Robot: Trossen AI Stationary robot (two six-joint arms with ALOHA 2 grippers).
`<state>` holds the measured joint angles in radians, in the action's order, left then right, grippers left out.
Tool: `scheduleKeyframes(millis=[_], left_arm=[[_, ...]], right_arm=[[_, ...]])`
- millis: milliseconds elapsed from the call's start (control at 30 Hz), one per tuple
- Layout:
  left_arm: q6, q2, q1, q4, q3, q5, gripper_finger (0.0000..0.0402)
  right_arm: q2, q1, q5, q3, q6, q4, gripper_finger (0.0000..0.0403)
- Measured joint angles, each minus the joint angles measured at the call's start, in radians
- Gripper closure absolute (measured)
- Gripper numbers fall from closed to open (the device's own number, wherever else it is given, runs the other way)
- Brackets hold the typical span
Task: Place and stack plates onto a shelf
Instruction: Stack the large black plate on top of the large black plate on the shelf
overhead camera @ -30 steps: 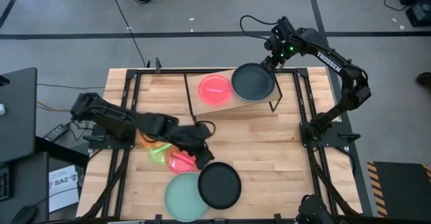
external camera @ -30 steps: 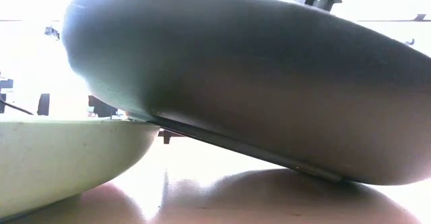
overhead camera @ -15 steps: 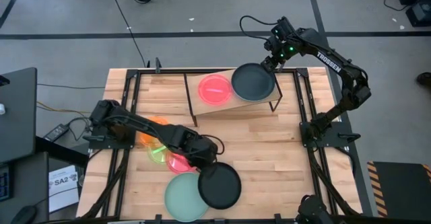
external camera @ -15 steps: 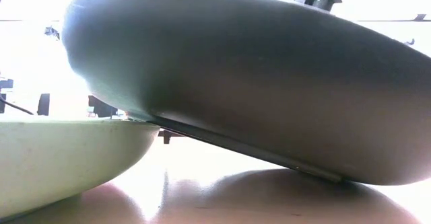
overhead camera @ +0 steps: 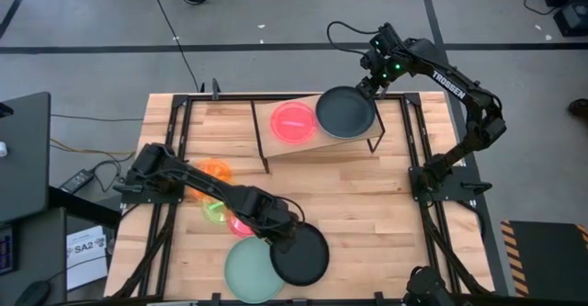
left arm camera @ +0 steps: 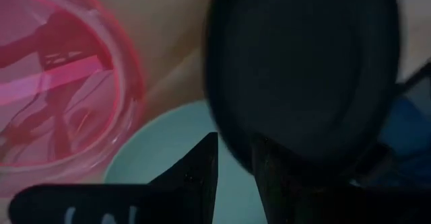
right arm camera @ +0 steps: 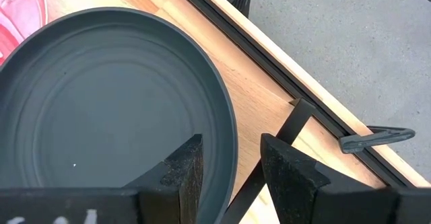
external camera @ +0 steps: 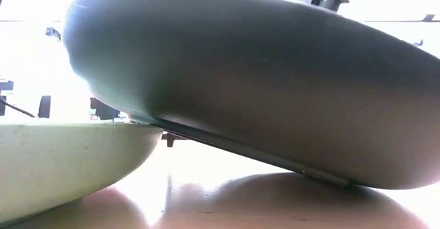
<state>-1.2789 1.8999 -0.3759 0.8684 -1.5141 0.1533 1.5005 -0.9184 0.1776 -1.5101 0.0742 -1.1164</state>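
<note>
Left claw [overhead camera: 287, 242]: jaws coming down to the rim of the black plate [overhead camera: 300, 255] near the desk's [overhead camera: 367, 205] front edge, overlapping the mint-green plate [overhead camera: 246, 269].

Right claw [right arm camera: 225, 173]: jaws astride the rim of the second black plate [overhead camera: 344, 111] on the shelf [overhead camera: 317, 141], beside the red plate [overhead camera: 293, 120].

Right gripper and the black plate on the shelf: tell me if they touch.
Touching. In the right wrist view the right gripper straddles the rim of the black plate, one finger lying inside against the plate.

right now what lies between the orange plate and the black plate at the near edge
In the high view, the neon-green plate and a pink plate lie between the orange plate and the black plate, partly under the left arm.
</note>
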Motion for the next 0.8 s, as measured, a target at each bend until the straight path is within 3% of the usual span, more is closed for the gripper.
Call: scheduleKeyframes(millis=[800], left_arm=[[-0.020, 0.070, -0.004, 0.013, -0.001, -0.031, 0.0306]], right_arm=[[0.000, 0.001, 0.000, 0.000, 0.000, 0.000, 0.0249]])
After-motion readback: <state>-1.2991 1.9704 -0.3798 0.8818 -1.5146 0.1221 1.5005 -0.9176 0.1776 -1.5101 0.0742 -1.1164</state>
